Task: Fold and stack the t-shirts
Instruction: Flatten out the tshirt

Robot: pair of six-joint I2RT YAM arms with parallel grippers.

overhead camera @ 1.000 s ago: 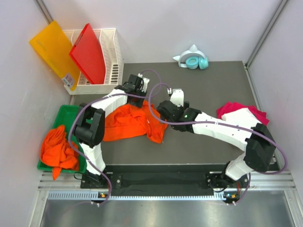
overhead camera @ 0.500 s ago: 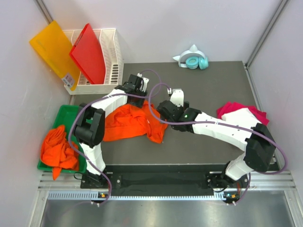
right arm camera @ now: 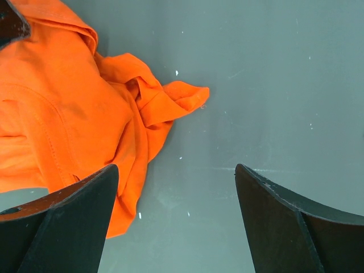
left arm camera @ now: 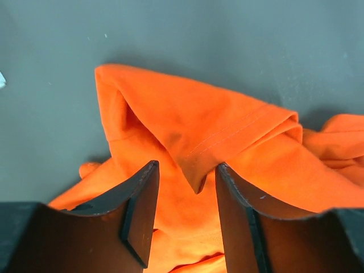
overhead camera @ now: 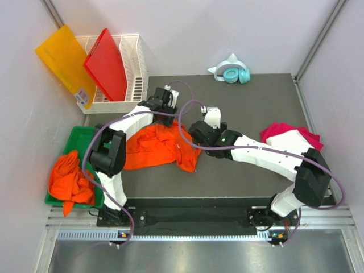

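Left wrist view: orange t-shirt [left arm camera: 227, 131] runs out of frame right of and below the left gripper [left arm camera: 186, 170], outline lost; finger bases cut by the bottom edge. Right wrist view: same shirt cut off left of the right gripper [right arm camera: 176, 170]. Top view: magenta t-shirt [overhead camera: 274, 128] partly hidden under the right arm [overhead camera: 267, 154]; orange heap [overhead camera: 68, 176] in green bin [overhead camera: 77, 136] too bunched to count shirts.

I see a dark grey bench [overhead camera: 250, 102], a crumpled orange t-shirt [overhead camera: 153, 145] lying on it toward 9 o'clock, a magenta-pink t-shirt [overhead camera: 276, 129] bunched at my 3 o'clock edge and partly hidden, teal headphones [overhead camera: 236, 74] at the 12 o'clock edge
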